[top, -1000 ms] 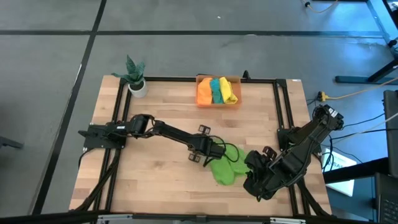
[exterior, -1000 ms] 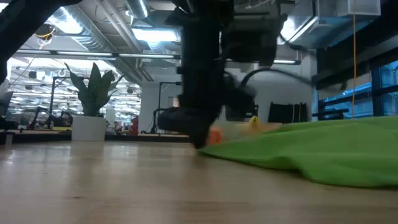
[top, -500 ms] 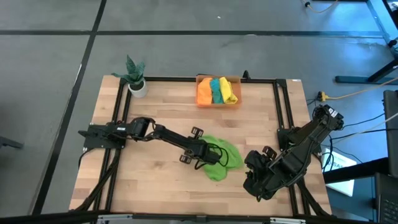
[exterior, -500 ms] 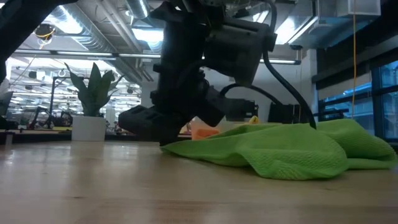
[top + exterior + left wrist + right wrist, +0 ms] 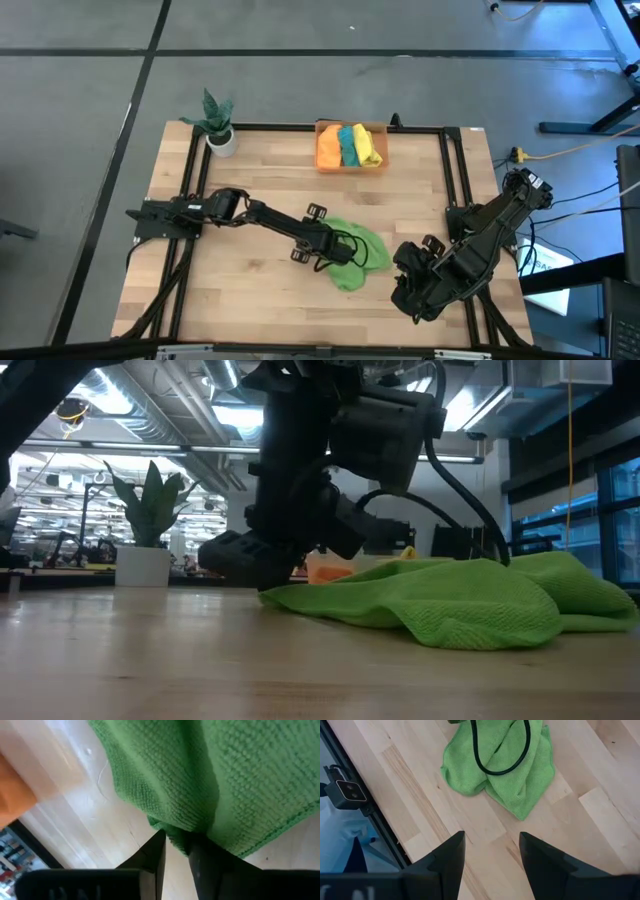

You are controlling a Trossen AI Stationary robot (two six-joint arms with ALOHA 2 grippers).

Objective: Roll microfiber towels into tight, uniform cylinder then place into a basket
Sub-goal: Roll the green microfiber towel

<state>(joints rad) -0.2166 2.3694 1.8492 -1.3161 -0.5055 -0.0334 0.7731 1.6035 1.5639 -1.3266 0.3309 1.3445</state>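
The light green microfiber towel lies bunched in loose folds on the wooden table, right of centre toward the near side. My left gripper slants down at the towel's left edge, its fingers a little apart with the edge fold at their tips. My right gripper hangs open above the table's near right part, clear of the towel. The orange basket stands at the far edge with rolled orange, teal and yellow towels inside. My left gripper comes slanting down from the table's left at the green towel's left edge fold, which reaches into the narrow gap between the fingertips. Whether the fingers touch the cloth I cannot tell. The towel rests on the table, slack.
A white pot with a green plant stands at the far left corner. A black frame rail runs around the table. A black cable of the left arm loops over the towel. Bare wood lies near left.
My left gripper has gone toward the table's left edge, drawing the towel's left edge along. The towel, spread low a second ago, has slid left and heaped into folds. For the last half second only my left gripper has shifted, its fingers opening.
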